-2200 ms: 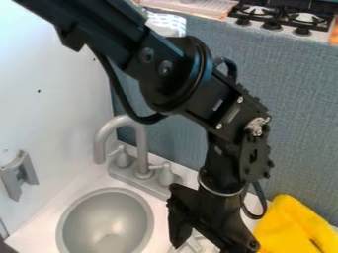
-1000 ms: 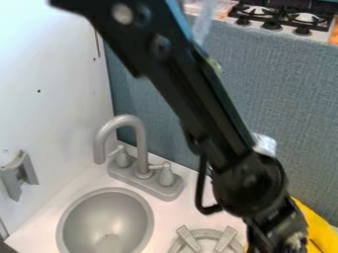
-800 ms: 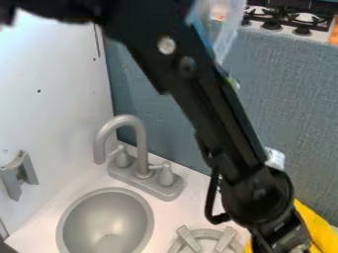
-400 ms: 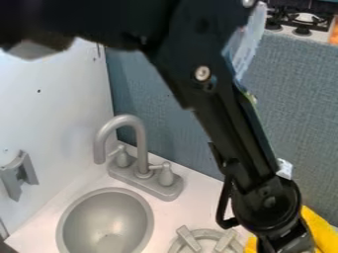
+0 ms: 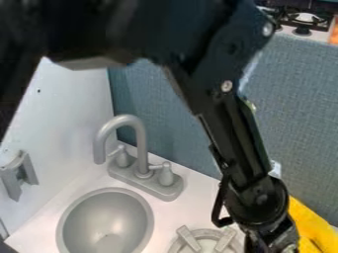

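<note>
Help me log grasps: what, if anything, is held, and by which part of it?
It cannot be told; the arm runs down to the bottom edge, beside the yellow cloth.

Smooth matt grey plastic-looking faucet; soft-looking yellow cloth; glossy black arm.

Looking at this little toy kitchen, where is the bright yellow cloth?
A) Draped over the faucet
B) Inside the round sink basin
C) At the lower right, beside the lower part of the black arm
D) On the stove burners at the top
C: the yellow cloth shows at the lower right, next to the lower part of the black arm, away from the sink basin and the faucet.
</note>
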